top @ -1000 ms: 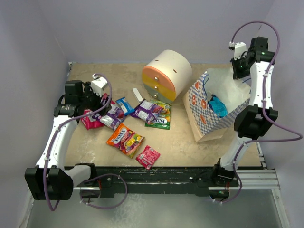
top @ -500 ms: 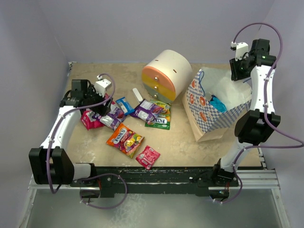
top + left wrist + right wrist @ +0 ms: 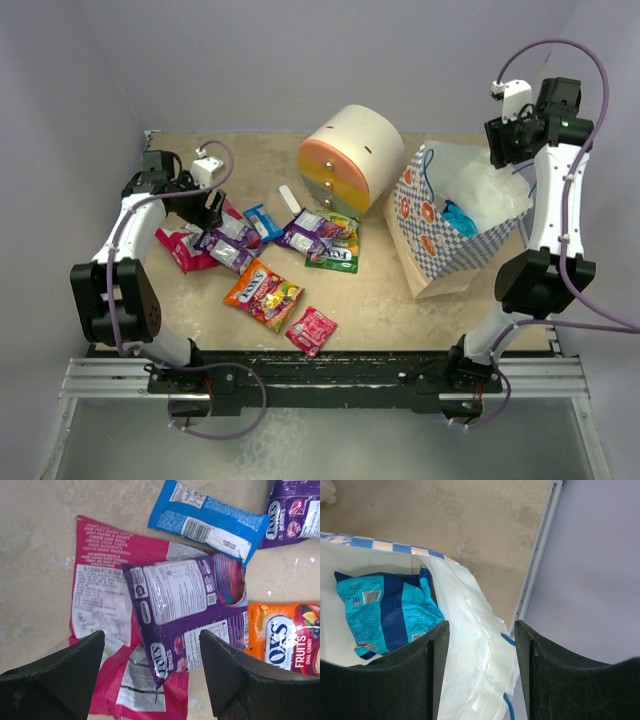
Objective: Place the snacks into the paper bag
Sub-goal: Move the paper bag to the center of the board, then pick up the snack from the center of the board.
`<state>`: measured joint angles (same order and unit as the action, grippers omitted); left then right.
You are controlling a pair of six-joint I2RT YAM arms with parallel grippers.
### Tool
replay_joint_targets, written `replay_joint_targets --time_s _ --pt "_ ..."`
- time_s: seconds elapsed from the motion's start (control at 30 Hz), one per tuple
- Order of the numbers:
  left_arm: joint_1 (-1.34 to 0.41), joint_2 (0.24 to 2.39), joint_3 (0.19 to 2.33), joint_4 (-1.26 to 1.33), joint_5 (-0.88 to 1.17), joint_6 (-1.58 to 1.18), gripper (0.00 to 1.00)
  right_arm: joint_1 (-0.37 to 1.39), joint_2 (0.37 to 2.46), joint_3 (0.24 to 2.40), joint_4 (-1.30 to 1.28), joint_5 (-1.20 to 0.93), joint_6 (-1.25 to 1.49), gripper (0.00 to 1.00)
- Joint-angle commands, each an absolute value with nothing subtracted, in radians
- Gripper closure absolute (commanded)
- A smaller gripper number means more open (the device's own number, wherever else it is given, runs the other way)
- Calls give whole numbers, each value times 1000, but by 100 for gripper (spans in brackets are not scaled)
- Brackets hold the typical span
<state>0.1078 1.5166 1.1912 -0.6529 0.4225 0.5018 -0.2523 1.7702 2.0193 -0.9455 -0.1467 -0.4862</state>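
pale lilac walls (image 3: 300, 50), beige tabletop (image 3: 380, 290)

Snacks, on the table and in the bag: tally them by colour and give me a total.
Pink packets: 3
Purple packets: 2
Blue packets: 2, one inside the paper bag
Orange packet: 1
Green packet: 1
Total: 9 in view; overlaps may hide more.
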Motion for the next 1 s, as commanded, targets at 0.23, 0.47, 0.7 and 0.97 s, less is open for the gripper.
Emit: replay_joint_targets --time_s 0.23,0.47,0.7,0.97 --pt "115 1765 1397 -763 608 546 34 -192 1567 2005 -964 -148 -491 41" --pt "115 1807 1389 -769 645 546 44 -140 1479 1974 -977 -152 -480 41" --pt "115 1811 1370 -776 666 567 60 -72 1434 1941 -982 -159 -458 41" --pt "114 1717 1391 -816 692 606 95 -61 1386 1992 -994 -319 -446 41"
